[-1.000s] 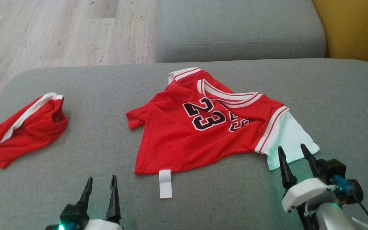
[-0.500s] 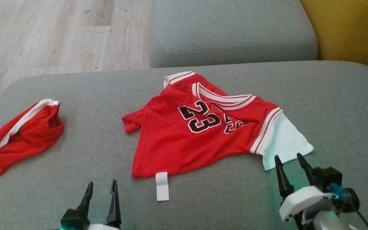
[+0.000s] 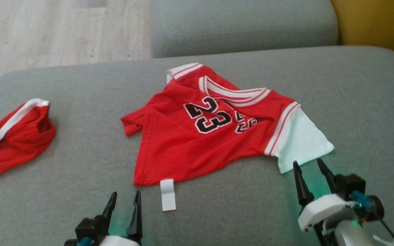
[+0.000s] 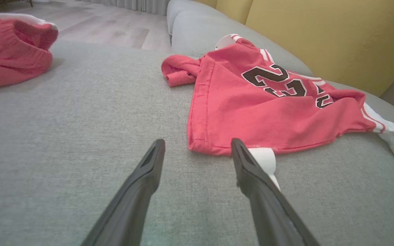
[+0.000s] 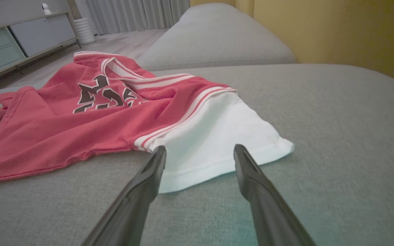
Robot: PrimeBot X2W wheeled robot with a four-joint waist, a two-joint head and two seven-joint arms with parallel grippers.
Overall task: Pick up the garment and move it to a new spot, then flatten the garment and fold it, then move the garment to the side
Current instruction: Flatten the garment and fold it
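The jersey (image 3: 197, 136) lies rumpled mid-frame on the sofa cushion (image 3: 354, 102). The left hand (image 3: 126, 200) and right hand (image 3: 308, 171) hang spread, empty (lower corners). A shallow pinch might catch one layer, bunching it.

Soft, even daylight lit the grey sofa cushion (image 3: 80, 164), with no glare and only faint shadows; the plainest was a dim patch beside the red shorts (image 3: 12, 136). The head view was slightly smeared, so the jersey (image 3: 197, 147) and its numerals had soft edges. A green glow spread over the fabric around the left gripper (image 3: 126, 193) and the right gripper (image 3: 307, 162), tinting the white sleeve (image 3: 299, 136) pale mint. Both wrist views looked washed out, with the red turned pinkish. Their fingers (image 4: 142, 184) were blurred in the foreground, and the cushion bowed slightly toward the edges.
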